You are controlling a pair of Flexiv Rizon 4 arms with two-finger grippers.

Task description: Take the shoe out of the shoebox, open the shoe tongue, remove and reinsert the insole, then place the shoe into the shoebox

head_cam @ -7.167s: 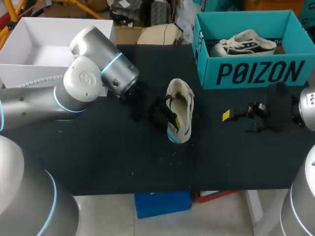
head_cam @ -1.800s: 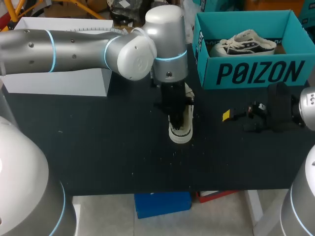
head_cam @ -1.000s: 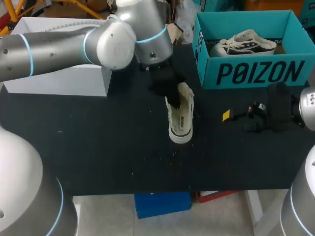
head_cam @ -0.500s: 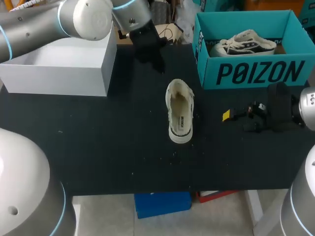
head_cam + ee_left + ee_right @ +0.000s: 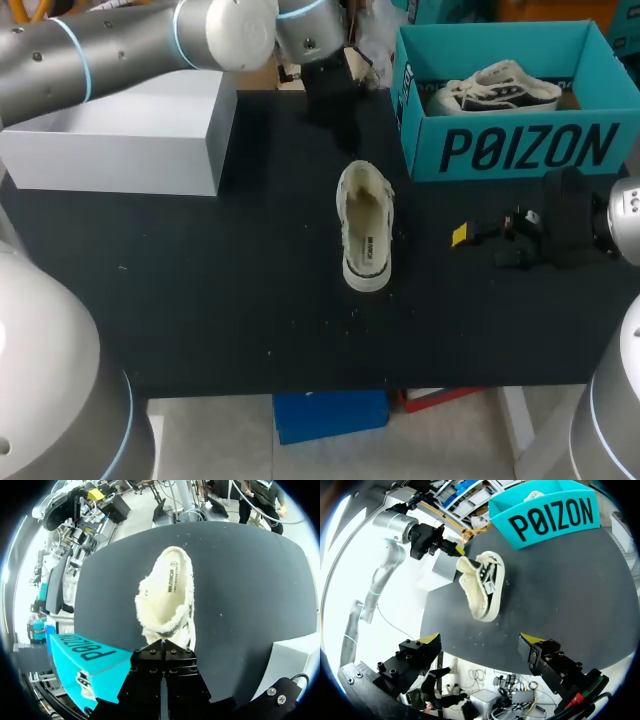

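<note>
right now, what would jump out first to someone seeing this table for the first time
The cream shoe lies alone in the middle of the black table, its opening facing up. Behind it to the right, a teal shoebox holds a second shoe. A white box sits at the far left.

The shoe point(image 5: 365, 225) is cream with a frayed pale edge and a dark side stripe, the table point(image 5: 200, 290) black, the shoebox point(image 5: 425, 125) at the upper right of the frame teal with black lettering, the second shoe point(image 5: 495, 88) in it white and dark. The box point(image 5: 120, 150) at upper left is white, the left arm point(image 5: 130, 40) silver with pale blue rings, the right hand point(image 5: 482, 640) black with yellow fingertips point(image 5: 429, 639)
</note>
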